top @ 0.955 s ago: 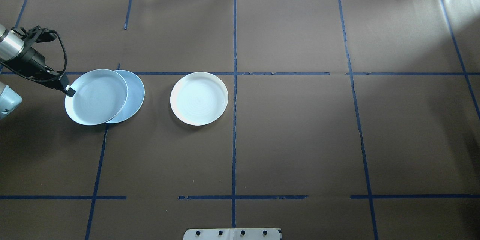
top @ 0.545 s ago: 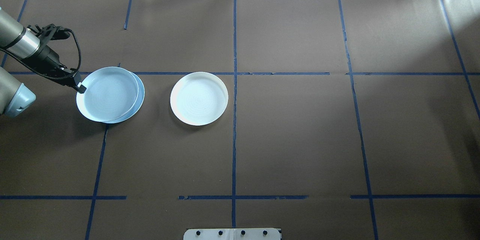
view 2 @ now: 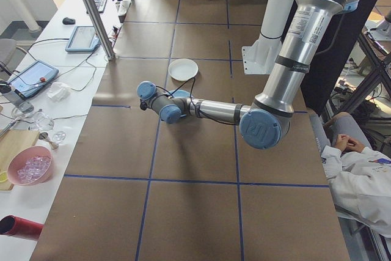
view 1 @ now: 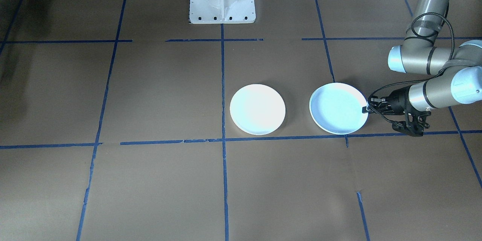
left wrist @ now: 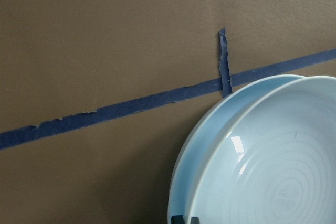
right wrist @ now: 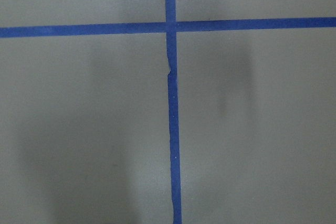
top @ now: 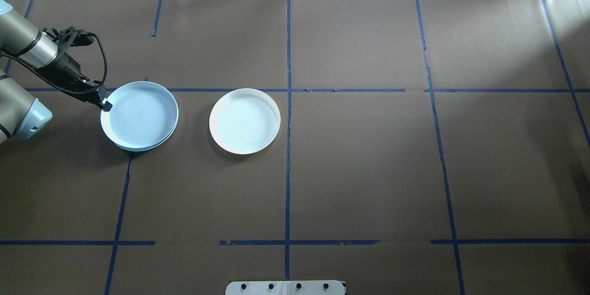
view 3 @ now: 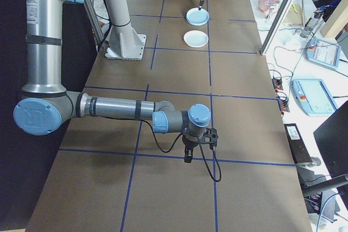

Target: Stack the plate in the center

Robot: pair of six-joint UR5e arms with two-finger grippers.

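Between the left gripper's [top: 107, 105] pinching fingers sits the upper blue plate's [top: 140, 114] rim.

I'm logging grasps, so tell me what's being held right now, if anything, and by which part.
The left end effector grips the upper light blue plate by its rim, on the robot's left side, above another blue plate.

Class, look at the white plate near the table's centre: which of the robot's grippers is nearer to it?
Left. The left gripper grips a light blue plate beside the white plate; the right gripper hangs far down the table, over bare paper.
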